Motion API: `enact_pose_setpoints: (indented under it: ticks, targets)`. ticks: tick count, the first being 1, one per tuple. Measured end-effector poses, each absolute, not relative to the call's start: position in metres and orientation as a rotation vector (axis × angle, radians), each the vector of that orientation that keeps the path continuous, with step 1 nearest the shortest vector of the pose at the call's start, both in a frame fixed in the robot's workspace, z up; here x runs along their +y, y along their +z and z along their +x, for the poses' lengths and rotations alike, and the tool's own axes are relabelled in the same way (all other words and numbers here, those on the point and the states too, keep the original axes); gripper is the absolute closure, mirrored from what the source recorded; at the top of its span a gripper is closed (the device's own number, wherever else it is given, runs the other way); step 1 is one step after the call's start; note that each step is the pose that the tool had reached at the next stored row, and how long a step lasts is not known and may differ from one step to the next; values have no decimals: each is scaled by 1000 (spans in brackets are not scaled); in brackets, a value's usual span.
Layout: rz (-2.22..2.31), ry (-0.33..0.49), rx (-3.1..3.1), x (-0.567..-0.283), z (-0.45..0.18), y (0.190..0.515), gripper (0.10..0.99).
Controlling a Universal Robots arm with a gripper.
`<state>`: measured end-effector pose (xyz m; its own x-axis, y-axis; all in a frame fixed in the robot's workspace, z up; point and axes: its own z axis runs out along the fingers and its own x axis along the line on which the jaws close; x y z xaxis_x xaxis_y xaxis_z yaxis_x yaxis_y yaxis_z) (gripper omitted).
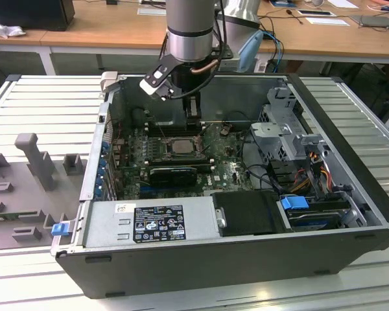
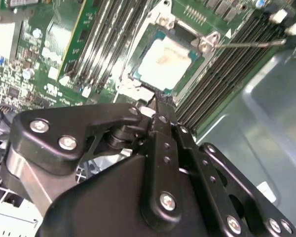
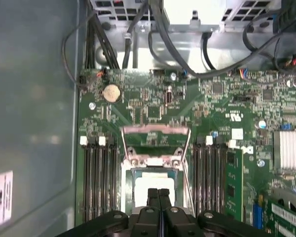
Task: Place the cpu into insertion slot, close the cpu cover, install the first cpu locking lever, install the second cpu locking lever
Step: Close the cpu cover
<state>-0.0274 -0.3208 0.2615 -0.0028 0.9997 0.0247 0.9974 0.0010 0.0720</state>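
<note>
The cpu (image 3: 153,186) lies in the insertion slot (image 3: 129,180), its silvery top facing up; it also shows in the second wrist view (image 2: 165,61) and the exterior view (image 1: 179,146). The cpu cover (image 3: 155,130), a thin metal frame, is swung open just beyond the socket. A thin wire lever (image 2: 249,43) sticks out beside the socket, unlatched. My gripper (image 3: 158,193) is shut with nothing held, and hovers a little above the near edge of the cpu. Its fingertips are also visible in the second wrist view (image 2: 155,111), and it hangs over the board in the exterior view (image 1: 189,110).
Black memory slots (image 3: 96,182) flank the socket on both sides, one holding a green module (image 3: 233,185). The open case holds a power supply (image 1: 149,223), a drive cage (image 1: 292,136) and loose cables (image 3: 182,54). Grey fixtures (image 1: 35,155) stand on the slatted table.
</note>
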Motion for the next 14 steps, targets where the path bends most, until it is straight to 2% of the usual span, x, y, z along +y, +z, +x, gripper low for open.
enact_pose_setpoints:
  ticks: [14]
  targets:
    - [2198, 99, 2202, -320, 10, 272, 980]
